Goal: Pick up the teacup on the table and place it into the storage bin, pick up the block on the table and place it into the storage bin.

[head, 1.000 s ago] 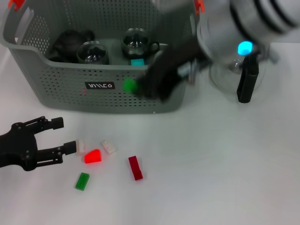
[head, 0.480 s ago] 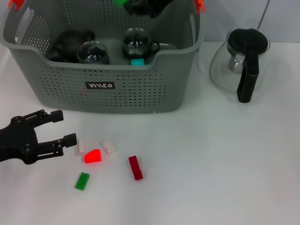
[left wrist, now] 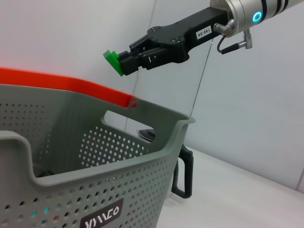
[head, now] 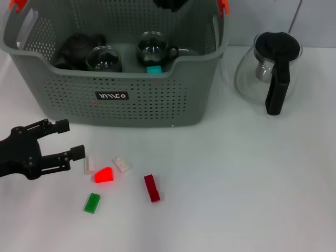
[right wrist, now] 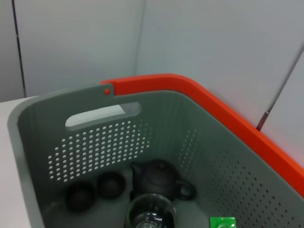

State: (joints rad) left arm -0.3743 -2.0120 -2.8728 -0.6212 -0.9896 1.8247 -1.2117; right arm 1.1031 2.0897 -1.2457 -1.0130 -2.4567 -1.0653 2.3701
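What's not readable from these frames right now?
- Head view: right hand cut off by the top edge; its grip unseen there.
- Head view: storage bin floor mostly hidden by its front wall.
- Right wrist view: green block cut by the bottom edge; held in the right gripper.

One grey-green perforated plastic storage bin (head: 147,105). Inside it: two clear glass teacups (head: 104,59) (head: 152,47), one dark teapot (head: 79,46), one small teal block (head: 154,69). On the white table (head: 252,184): five small blocks, two white (head: 90,164) (head: 121,165), two red (head: 104,175) (head: 152,188), one green (head: 92,202). One glass carafe with black handle (head: 268,71).
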